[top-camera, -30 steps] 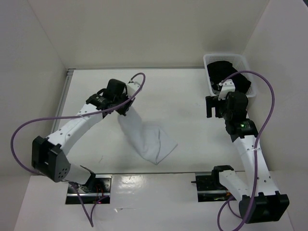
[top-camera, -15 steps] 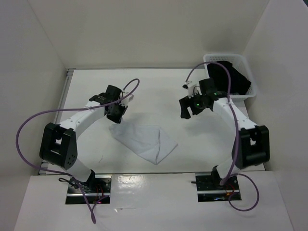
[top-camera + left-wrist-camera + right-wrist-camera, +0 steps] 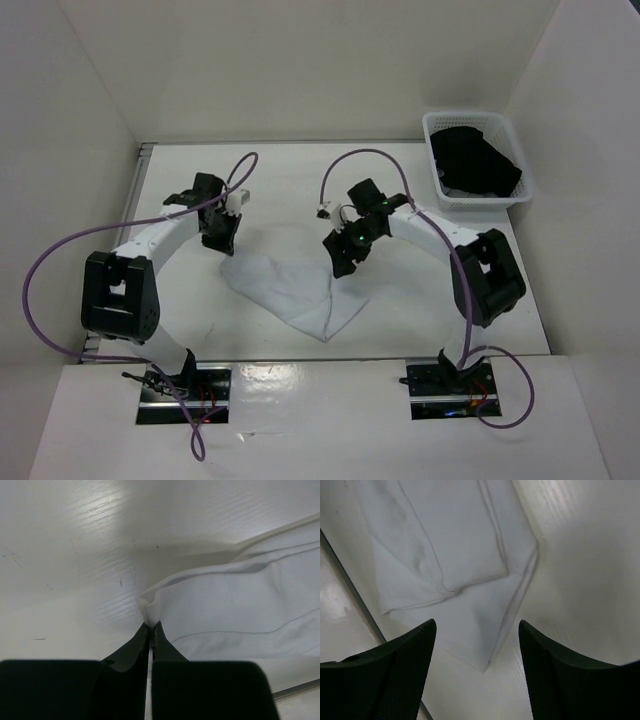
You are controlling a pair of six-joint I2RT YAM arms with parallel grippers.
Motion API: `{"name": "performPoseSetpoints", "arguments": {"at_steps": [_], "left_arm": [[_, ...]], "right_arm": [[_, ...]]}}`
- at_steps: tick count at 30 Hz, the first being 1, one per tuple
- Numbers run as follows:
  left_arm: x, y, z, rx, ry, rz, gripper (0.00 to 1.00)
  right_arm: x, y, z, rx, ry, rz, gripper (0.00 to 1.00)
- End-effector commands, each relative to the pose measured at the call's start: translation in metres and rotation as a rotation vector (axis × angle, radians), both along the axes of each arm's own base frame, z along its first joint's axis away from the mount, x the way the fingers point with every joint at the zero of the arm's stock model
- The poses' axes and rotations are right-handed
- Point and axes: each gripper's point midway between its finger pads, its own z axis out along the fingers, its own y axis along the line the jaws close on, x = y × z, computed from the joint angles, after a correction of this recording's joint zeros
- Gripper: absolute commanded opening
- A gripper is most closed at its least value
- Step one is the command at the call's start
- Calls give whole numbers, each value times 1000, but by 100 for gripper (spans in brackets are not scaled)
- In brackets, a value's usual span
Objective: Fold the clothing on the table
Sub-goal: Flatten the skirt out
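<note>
Clothing (image 3: pixel 292 290) corner nipped in L tool (image 3: pixel 151 628)

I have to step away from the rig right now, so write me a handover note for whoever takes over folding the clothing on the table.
Left gripper: shut on a corner of the clothing, low over the table.
Right gripper: open, above the clothing near its right edge, holding nothing.
Clothing: mid-table, lying wrinkled, with one layer lapped over another.
Done: one corner is gripped; there is no neat fold yet.
Left: probably take a second edge with the right gripper, then fold and smooth.
</note>
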Motion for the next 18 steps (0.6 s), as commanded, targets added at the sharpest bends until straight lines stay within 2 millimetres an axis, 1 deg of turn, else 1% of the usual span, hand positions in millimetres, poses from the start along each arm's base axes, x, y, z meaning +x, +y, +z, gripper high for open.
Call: {"name": "performPoseSetpoints", "arguments": {"at_steps": [1,2,3,4,5,6,7,8,12,14,15,17,18], "left_arm": [[-2,5,4,-48,15,38,0],[0,12,5,-63,15,59,0],[0,13,2,-73,27,68,0],[-2,18,1,-72,36,80,0],[-2,18,-1,-85,46,85,0],[-1,22,-1,-85,45,95,0],[-1,22,-1,-85,45,95,0],[-1,22,-1,-85,45,95,0],[-1,22,-1,-85,45,95,0],[-1,22,-1,-85,45,95,0],[-1,22,-1,-85,45,95,0],[-1,22,-1,-85,45,95,0],[-1,22,-1,-85,45,95,0]], "right_arm": [[-9,16,-11,1,41,76,70],[-10,15,-18,-9,58,76,69],[-8,21,-25,-16,70,86,68],[-12,19,-31,-32,98,86,66],[-10,22,-32,-25,104,89,64],[-13,23,-37,-32,116,98,63],[-12,26,-38,-23,118,109,63],[-13,25,-43,-30,131,109,63],[-17,30,-40,1,149,120,62],[-14,38,-31,40,145,132,62],[-16,39,-29,52,151,136,62],[-11,45,-24,78,147,144,62],[-11,45,-24,78,147,144,61]]}}
